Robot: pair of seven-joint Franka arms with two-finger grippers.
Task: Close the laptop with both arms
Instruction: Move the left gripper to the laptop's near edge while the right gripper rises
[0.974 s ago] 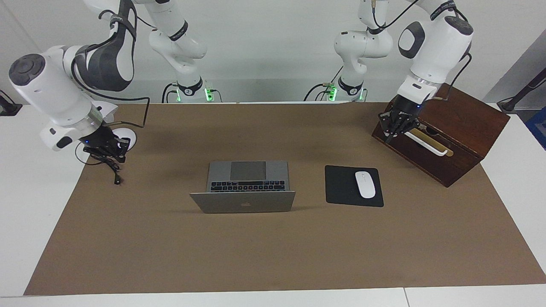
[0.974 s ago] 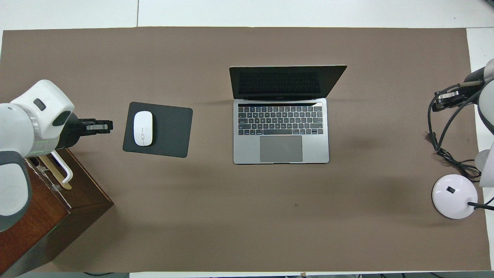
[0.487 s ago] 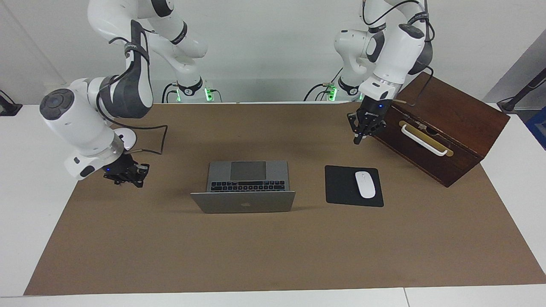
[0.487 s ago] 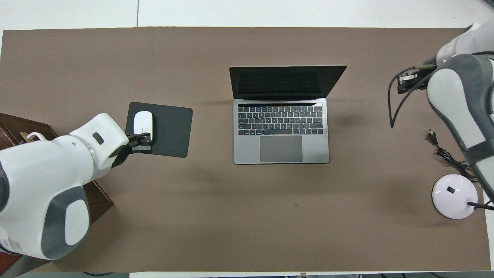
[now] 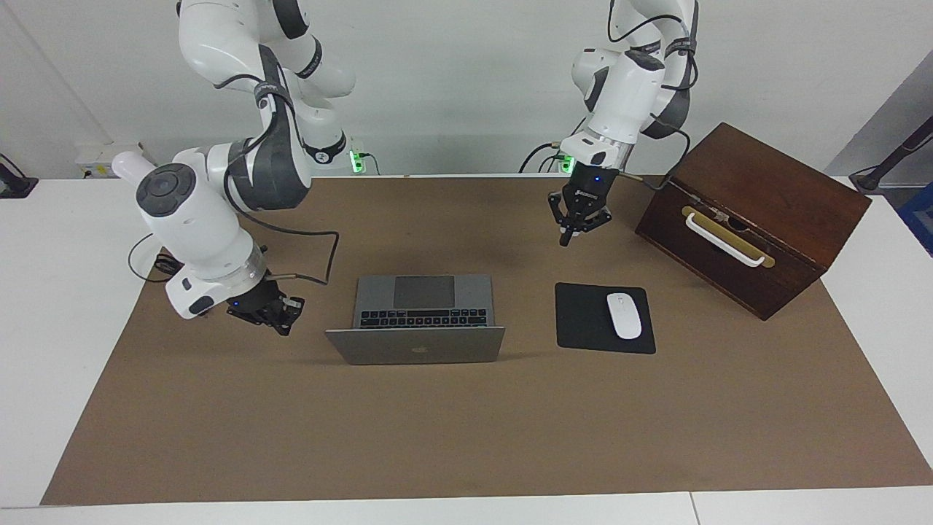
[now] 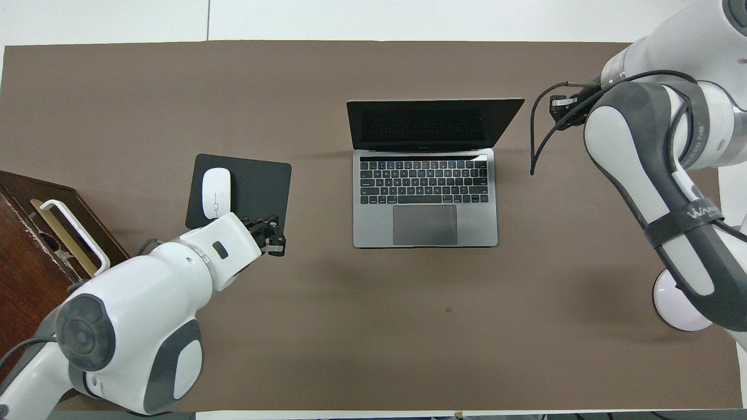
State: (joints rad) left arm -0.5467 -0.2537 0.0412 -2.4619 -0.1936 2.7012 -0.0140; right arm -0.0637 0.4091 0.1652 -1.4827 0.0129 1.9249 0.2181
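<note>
Still-open laptop [image 5: 415,321] sits between both shut jaws.

- Showing matt brushed metal on the laptop [image 5: 415,345]
- Gleaming as polished dark wood on the box [image 5: 773,197]
- Lying dull like paper, the brown table cover [image 5: 466,430]
- Shining as glossy plastic, the mouse [image 5: 624,315]

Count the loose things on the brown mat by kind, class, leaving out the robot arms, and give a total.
Laptop: 1
Mouse pad: 1
Mouse: 1
Wooden box: 1
Lamp base: 1
Total: 5
</note>
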